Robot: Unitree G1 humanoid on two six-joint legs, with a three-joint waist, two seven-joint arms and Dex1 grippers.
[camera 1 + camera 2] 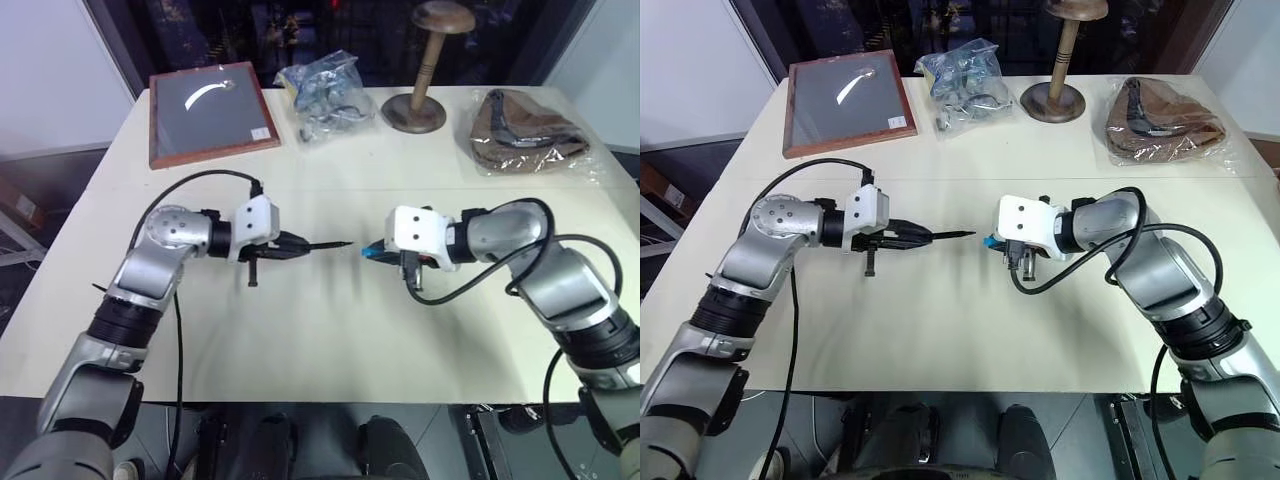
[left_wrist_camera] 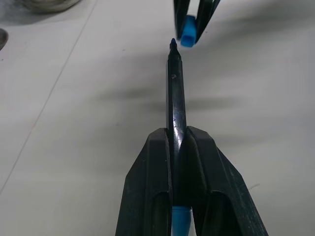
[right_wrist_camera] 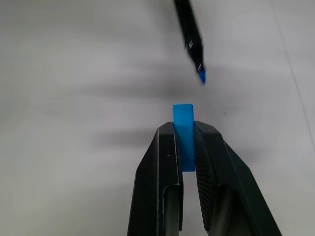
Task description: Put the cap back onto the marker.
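Above the bench's middle, the left hand clamped the marker, its long axis level and tip facing the cap pinched in the right hand, apart, apparently slightly off-axis.

Black marker with a blue tip, light blue cap, cream table.
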